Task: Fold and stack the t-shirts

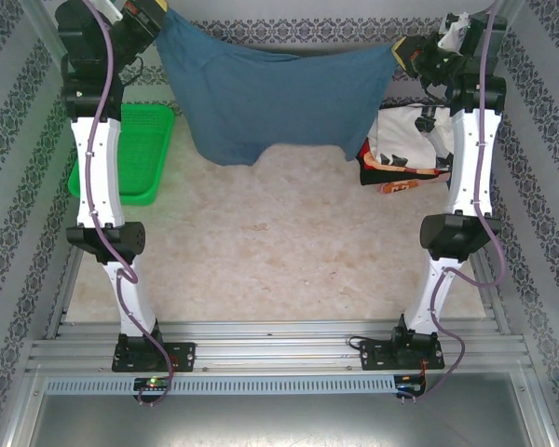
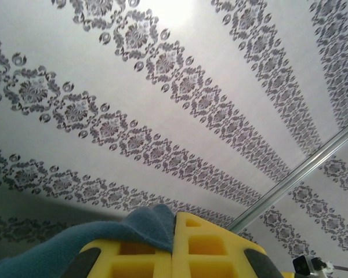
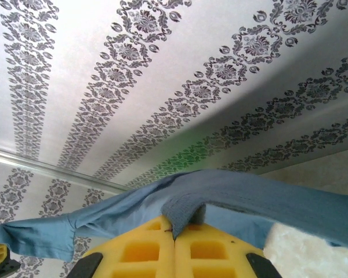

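1. Up high, the blue shirt (image 1: 270,102) hangs stretched between the two arms over the far edge of the tabletop (image 1: 261,251), its upper edge sagging a little in the middle
2. The left fingers (image 2: 133,260), yellow pads pressed together, pinch one top corner of the blue shirt; a fold of cloth pokes up out of the seam between them
3. The right fingers (image 3: 220,255) are likewise pressed together on the other top corner, with cloth bunched in the seam and the rest of the shirt trailing off to both sides
4. The lower edge of the blue shirt droops towards the tabletop near the far edge; whether it touches the surface I cannot tell
5. A heap of other shirts (image 1: 405,154), white with black and orange print and a bit of red, lies at the far right corner of the tabletop, partly behind the right arm
6. A green basket (image 1: 140,154) sits near the far left corner, along the left edge, partly hidden by the left arm
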### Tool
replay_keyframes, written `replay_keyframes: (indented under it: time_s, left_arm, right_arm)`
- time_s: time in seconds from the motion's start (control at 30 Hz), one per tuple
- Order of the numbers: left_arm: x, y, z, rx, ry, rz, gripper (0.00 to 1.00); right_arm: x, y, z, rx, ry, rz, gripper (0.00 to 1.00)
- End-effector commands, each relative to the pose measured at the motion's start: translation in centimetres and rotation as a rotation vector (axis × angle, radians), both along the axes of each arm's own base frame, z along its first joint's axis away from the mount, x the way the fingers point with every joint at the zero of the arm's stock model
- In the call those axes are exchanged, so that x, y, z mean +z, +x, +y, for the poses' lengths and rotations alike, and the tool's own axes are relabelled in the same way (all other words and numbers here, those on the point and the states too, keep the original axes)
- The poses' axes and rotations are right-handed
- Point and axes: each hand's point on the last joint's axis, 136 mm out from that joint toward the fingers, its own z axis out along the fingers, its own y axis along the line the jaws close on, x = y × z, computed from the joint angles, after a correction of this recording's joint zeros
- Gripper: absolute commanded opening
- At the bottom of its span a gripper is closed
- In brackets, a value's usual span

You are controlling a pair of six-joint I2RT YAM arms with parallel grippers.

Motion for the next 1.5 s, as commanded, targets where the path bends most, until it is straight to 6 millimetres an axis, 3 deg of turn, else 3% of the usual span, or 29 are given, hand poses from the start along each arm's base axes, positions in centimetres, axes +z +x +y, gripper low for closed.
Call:
replay_keyframes:
  time_s: [0.0, 0.13, 0.27, 0.53, 0.73, 0.9, 1.17, 1.47]
  left_arm:
    - [3.7, -2.4, 1.0, -0.027, 0.02, -0.131, 0.0]
    - [4.1, -3.3, 2.6, 0.009, 0.054, -0.137, 0.0]
    - [4.9, -3.7, 4.6, 0.037, 0.019, -0.155, 0.0]
    - [9.5, -7.7, 3.8, 0.033, 0.059, -0.31, 0.0]
    - [9.4, -8.0, 4.1, 0.036, 0.061, -0.302, 0.0]
    - [8.1, -6.0, 4.4, 0.024, 0.038, -0.275, 0.0]
    - [7.3, -3.3, 5.2, 0.02, -0.017, -0.302, 0.0]
    - [8.3, -2.6, 6.2, 0.053, -0.057, -0.394, 0.0]
  right_arm:
    - [0.8, -0.3, -0.8, 0.015, 0.022, -0.026, 0.0]
    - [1.0, -0.7, -1.7, 0.0, 0.014, -0.038, 0.0]
    - [2.7, -1.2, -2.5, -0.008, 0.042, -0.074, 0.0]
    - [6.7, -4.2, -1.6, 0.016, 0.031, -0.16, 0.0]
    - [7.9, -5.8, -1.2, 0.016, 0.015, -0.183, 0.0]
    - [6.9, -4.9, -1.5, 0.012, 0.018, -0.164, 0.0]
    - [5.3, -1.0, -2.5, 0.008, 0.059, -0.154, 0.0]
    - [6.9, 1.5, -3.4, -0.002, 0.143, -0.248, 0.0]
